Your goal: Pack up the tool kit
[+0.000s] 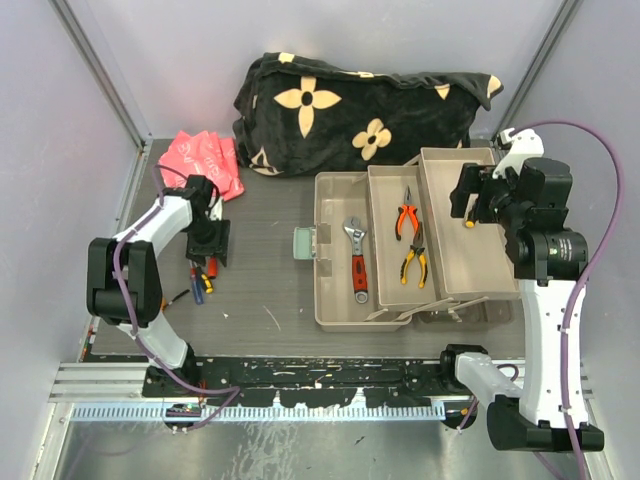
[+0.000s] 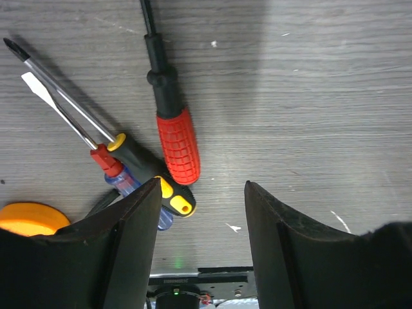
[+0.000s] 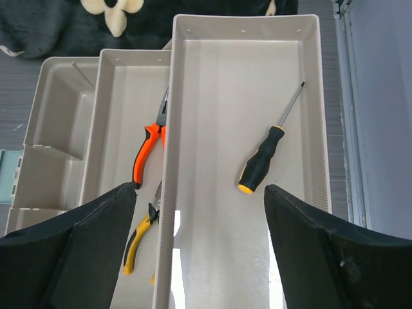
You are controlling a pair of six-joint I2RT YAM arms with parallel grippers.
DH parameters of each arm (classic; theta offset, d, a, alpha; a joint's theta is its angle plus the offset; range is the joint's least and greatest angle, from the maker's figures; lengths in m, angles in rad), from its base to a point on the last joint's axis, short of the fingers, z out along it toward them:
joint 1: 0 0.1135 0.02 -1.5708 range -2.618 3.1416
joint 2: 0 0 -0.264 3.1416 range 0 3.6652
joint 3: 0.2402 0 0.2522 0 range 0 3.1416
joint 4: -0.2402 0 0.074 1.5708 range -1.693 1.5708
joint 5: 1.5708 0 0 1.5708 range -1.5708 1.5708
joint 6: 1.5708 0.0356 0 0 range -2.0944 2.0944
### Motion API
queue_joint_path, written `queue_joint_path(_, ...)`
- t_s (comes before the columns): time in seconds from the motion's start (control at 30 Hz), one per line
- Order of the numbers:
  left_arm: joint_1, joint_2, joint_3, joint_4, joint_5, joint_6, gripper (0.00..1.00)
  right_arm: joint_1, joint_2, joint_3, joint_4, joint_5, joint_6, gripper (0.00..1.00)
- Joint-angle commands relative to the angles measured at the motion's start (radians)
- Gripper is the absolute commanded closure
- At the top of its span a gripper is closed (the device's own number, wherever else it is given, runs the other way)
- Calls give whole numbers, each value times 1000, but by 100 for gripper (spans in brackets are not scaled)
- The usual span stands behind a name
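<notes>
1. The dark wood-grain table [image 1: 270, 290] carries everything.
2. A black blanket [image 1: 360, 110] with cream flower shapes lies bunched at the far edge.
3. The tool kit [image 1: 335, 215] sits open at right of centre. Its beige trays are folded out in three steps, and a pale green latch [image 1: 304, 243] is on its left end.
4. The left compartment [image 1: 333, 300] holds a red-handled adjustable wrench [image 1: 357, 260].
5. The middle tray [image 1: 385, 195] holds orange-handled pliers [image 1: 406, 218], with yellow-handled pliers [image 1: 413, 262] just nearer.
6. The right tray [image 3: 212, 77] holds one Phillips screwdriver [image 3: 262, 162] with a black and yellow handle, lying tilted.
7. The right gripper [image 3: 199, 193] hangs over the right tray with its jaws spread wide, gripping nothing.
8. The left gripper [image 2: 201, 193] points down at the table on the left, its jaws parted about halfway with the end of the black-and-yellow screwdriver's handle showing between them.
9. A crumpled red item [image 1: 205, 160] lies at the far left; cloth or packets, I cannot tell.
10. Loose tools lie beside the left gripper:
   - a red-handled screwdriver [image 2: 175, 138]
   - a black-and-yellow one [image 2: 151, 170], its end just beside one finger [image 2: 138, 225]
   - a flat-blade one [image 2: 116, 170] with a blue grip
   - an orange tape measure [image 2: 29, 219]
</notes>
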Motion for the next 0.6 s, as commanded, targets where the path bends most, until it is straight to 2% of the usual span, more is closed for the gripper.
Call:
queue_joint_path(0.0,4,15,-15,31,-92,30,45,-5,-18,-18,50,-61,8,14)
queue_joint_path(0.27,5,100,19,103,-117,38,46,-2,-35,-28,55,-89,9,14)
queue_joint_path(0.37,4,146,45,104,-102,28,52,7,-43,-21,49,-78,5,14)
queue_joint_path(0.43,4,172,50,102,-93,31,63,13,-44,-15,44,-69,3,14)
queue_joint_path(0.53,6,179,63,100,-88,34,97,18,-41,-10,41,-72,4,14)
queue_joint_path(0.57,6,172,73,94,-85,31,100,20,-41,-12,41,-77,3,14)
